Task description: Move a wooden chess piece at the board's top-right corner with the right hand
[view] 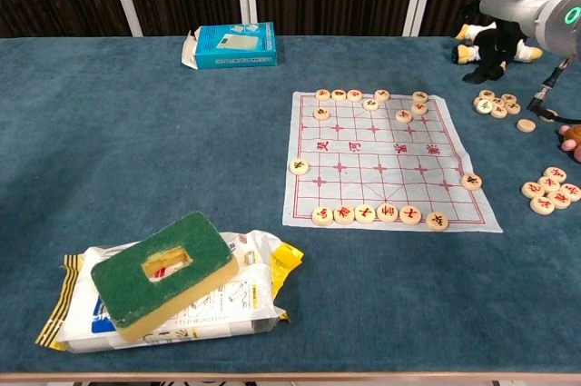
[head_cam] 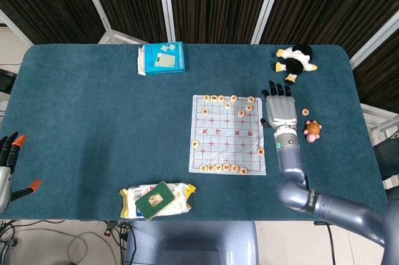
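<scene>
The paper chess board lies right of the table's middle, with round wooden pieces along its far and near rows. One wooden piece sits at the top-right corner, and another lies just nearer. My right hand hovers flat just right of that corner, fingers spread and pointing away, holding nothing. It hides part of the loose pieces beside the board. The chest view shows its grey back and black fingers. My left hand stays at the table's left front edge, fingers apart and empty.
Loose pieces lie right of the board with a small pink toy. A penguin plush sits at the far right, a blue box at the far middle. A green sponge rests on a wipes pack in front.
</scene>
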Available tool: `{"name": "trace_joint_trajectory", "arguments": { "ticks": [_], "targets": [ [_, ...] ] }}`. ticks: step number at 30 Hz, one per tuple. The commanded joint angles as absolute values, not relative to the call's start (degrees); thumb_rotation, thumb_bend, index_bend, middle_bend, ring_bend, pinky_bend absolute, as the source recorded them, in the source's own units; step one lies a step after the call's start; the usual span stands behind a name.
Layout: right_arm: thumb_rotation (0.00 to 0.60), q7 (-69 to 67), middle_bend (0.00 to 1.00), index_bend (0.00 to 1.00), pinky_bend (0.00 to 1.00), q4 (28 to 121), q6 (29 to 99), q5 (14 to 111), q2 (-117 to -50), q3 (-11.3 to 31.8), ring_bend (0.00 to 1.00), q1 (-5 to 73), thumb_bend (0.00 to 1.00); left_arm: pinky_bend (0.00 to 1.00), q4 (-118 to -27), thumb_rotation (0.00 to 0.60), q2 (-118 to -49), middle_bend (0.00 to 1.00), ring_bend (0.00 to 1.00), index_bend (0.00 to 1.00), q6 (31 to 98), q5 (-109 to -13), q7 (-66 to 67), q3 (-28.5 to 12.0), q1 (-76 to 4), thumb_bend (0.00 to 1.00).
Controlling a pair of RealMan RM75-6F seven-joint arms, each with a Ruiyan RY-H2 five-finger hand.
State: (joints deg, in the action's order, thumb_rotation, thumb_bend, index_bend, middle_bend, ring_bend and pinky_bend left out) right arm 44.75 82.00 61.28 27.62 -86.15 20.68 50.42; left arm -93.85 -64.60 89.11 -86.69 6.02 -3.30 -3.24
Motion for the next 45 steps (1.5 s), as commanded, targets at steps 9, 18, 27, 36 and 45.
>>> {"name": "trace_joint_trajectory", "arguments": {
  "ticks": [9, 18, 27, 36, 45],
  "targets": [
    [0.6, 43.53, 0.0, 0.26, 0.02, 65.46, 54.35, 28.29, -94.68, 18.49, 0.0, 54.7, 0.35, 0.05, -93.49, 0.6, -64.9, 0.0, 0.0, 0.01, 89.65, -86.41, 6.56, -3.66, -3.15, 0.05],
    [0.6, 41.92, 0.0, 0.29, 0.02, 54.67, 50.41, 30.24, -99.6, 17.96, 0.0, 56.66, 0.35, 0.05, -93.26, 0.6, -65.25, 0.0, 0.0, 0.01, 89.77, -85.45, 7.58, -4.19, -3.15, 0.05],
    [0.6, 39.11, 0.0, 0.3, 0.02, 45.71, 45.09, 30.64, -103.31, 19.14, 0.0, 58.12, 0.35, 0.05, -92.78, 0.6, -66.46, 0.0, 0.0, 0.01, 89.33, -84.68, 9.97, -4.55, -3.59, 0.05],
    [0.6, 35.64, 0.0, 0.35, 0.02, 36.82, 40.69, 33.27, -107.41, 19.84, 0.0, 59.51, 0.35, 0.05, -92.62, 0.6, -67.28, 0.0, 0.0, 0.01, 89.36, -84.31, 11.69, -4.7, -3.73, 0.05],
    [0.6, 33.61, 0.0, 0.39, 0.02, 31.7, 38.11, 35.55, -109.84, 20.47, 0.0, 59.88, 0.35, 0.05, -92.46, 0.6, -67.79, 0.0, 0.0, 0.01, 88.94, -84.07, 12.7, -4.67, -4.0, 0.05]
  ]
}}
